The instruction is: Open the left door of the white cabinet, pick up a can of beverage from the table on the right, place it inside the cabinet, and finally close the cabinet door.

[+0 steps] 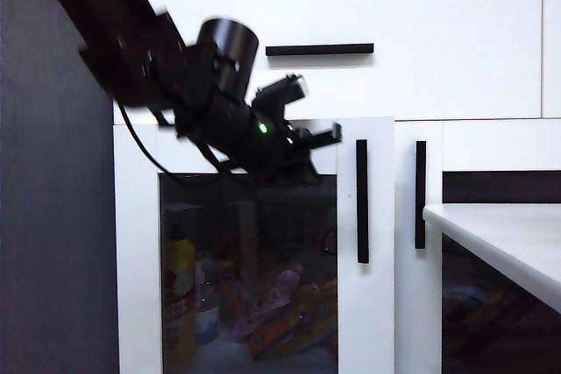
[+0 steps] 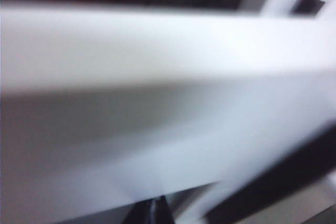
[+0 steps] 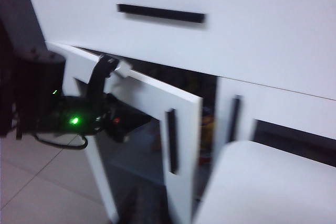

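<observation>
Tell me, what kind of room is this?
Probably a kitchen or pantry mock-up: a white cabinet with glass doors, bottles and snack packets stored inside, and a white table beside it.

Pale tiled floor (thin dark grout lines), dark grey wall panel alongside.

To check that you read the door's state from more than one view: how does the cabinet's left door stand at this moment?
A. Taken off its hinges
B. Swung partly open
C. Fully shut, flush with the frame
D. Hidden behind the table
B: in the right wrist view the left door stands swung out from the white cabinet, with a dark gap behind its handle edge.
</observation>
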Action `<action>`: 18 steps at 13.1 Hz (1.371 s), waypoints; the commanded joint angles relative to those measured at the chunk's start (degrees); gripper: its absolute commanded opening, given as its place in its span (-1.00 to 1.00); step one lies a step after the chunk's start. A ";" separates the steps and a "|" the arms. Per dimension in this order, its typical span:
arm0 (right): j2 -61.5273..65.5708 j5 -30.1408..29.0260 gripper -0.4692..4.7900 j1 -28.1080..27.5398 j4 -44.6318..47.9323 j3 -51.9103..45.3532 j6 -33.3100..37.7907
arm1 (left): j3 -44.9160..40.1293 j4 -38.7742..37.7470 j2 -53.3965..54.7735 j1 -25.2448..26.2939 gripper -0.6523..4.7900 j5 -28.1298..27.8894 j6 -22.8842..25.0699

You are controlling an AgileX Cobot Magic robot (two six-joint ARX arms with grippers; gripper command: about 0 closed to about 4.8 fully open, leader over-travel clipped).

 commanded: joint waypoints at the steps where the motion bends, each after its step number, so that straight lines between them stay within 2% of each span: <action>1: 3.69 -0.70 -0.84 -1.92 5.70 0.26 -0.98 | 1.53 -9.62 -6.25 0.22 -0.78 -4.07 0.44; 2: 3.67 -2.25 -0.84 -4.63 6.78 0.24 -0.92 | 1.33 -16.04 -8.66 0.22 -0.78 -3.78 0.46; 5: 7.28 -16.76 -0.84 -14.19 7.15 0.15 1.38 | 0.79 -20.81 -13.79 -0.39 -0.78 0.07 0.44; 7: 15.30 -28.65 -0.84 -22.67 12.15 0.17 2.38 | 0.74 -22.53 -15.06 -1.27 -0.78 0.22 0.76; 8: 18.91 -31.43 -0.84 -24.98 15.80 0.17 2.38 | 0.74 -22.43 -15.04 -1.27 -0.78 0.24 0.87; 11: 32.37 -33.90 -0.84 -26.80 29.70 0.20 2.32 | 0.70 -20.94 -14.75 -1.27 -0.78 -0.02 1.18; 13: 41.97 -36.76 -0.84 -26.77 37.70 0.35 5.09 | 0.70 -20.13 -14.51 -1.25 -0.78 -0.02 2.47; 15: 49.00 -36.85 -0.84 -26.80 41.94 1.11 6.10 | 0.70 -18.82 -13.75 -1.22 -0.78 0.02 2.60; 18: 55.45 -37.97 -0.84 -26.82 43.15 5.73 5.77 | 0.70 -17.40 -11.43 -1.18 -0.78 0.04 2.56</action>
